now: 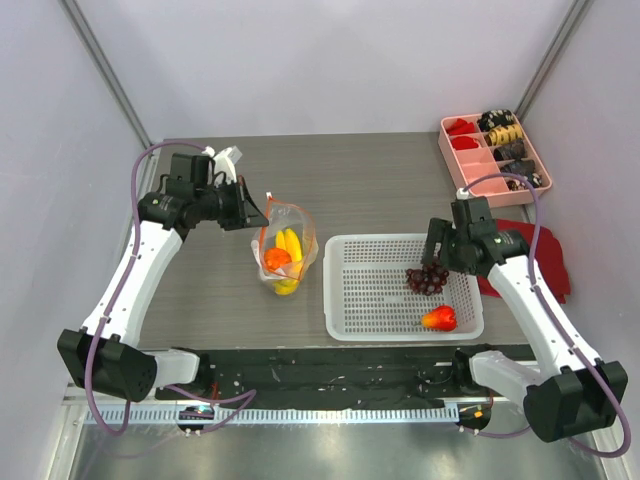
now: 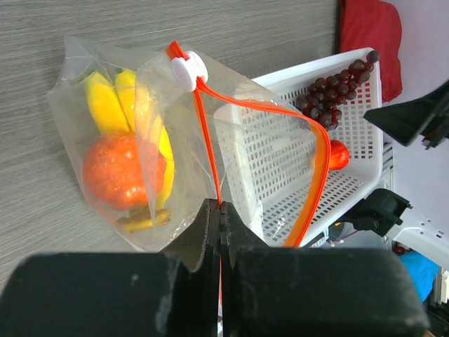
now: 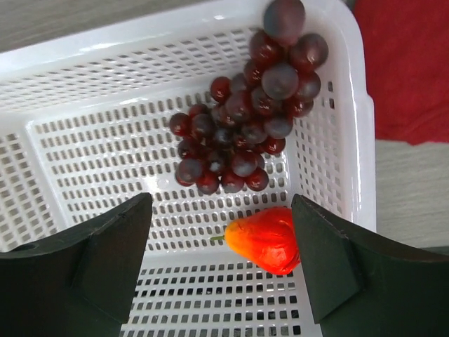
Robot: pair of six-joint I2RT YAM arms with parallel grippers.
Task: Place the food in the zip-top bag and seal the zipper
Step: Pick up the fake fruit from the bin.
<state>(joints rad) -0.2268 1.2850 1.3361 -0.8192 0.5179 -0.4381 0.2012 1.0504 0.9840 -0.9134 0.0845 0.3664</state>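
Observation:
The clear zip-top bag (image 1: 284,250) stands left of the white basket, holding the yellow banana bunch (image 2: 112,105) and the orange pumpkin (image 2: 116,172). My left gripper (image 2: 222,210) is shut on the bag's orange-red zipper strip (image 2: 205,140), holding the mouth open; the white slider tab (image 2: 186,70) sits at the far end. The dark purple grape cluster (image 3: 242,133) and the red-orange fruit (image 3: 265,239) lie in the basket (image 1: 370,290). My right gripper (image 3: 221,242) is open above the basket, jaws high over the grape cluster, not touching it.
A pink compartment tray (image 1: 494,155) with dark, red and yellow rolled-up cloths stands at the back right. A red cloth (image 1: 545,260) lies right of the basket, under my right arm. The table's near edge has a black rail.

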